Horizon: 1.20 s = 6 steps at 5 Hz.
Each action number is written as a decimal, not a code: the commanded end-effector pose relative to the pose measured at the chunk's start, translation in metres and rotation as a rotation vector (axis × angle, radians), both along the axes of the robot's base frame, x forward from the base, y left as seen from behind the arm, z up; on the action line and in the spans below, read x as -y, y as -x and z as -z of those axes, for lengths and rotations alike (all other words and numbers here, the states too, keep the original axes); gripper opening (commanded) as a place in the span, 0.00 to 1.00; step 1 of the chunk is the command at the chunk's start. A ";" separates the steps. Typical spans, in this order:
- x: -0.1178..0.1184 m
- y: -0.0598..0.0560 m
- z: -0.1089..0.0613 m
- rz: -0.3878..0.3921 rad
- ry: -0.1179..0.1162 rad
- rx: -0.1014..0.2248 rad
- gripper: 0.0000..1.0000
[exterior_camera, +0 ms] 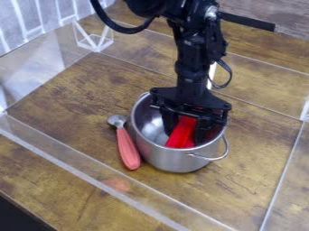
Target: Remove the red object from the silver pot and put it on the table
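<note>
A salmon-handled metal spoon lies beside a silver pot.

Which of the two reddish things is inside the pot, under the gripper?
The red object, bright red and blocky, leans inside the silver pot between the gripper's fingers. The salmon-handled spoon lies outside on the table, left of the pot.

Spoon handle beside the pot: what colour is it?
Salmon-orange; the spoon lies on the table left of the silver pot, clearest in the camera view.
</note>
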<state>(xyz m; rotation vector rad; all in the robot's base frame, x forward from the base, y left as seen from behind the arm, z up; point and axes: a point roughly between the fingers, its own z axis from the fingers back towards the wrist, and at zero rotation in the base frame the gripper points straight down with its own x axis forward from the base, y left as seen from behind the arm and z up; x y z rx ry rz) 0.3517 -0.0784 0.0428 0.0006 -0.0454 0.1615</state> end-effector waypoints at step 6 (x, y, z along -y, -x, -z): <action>-0.023 -0.019 -0.099 -0.030 0.058 0.097 0.00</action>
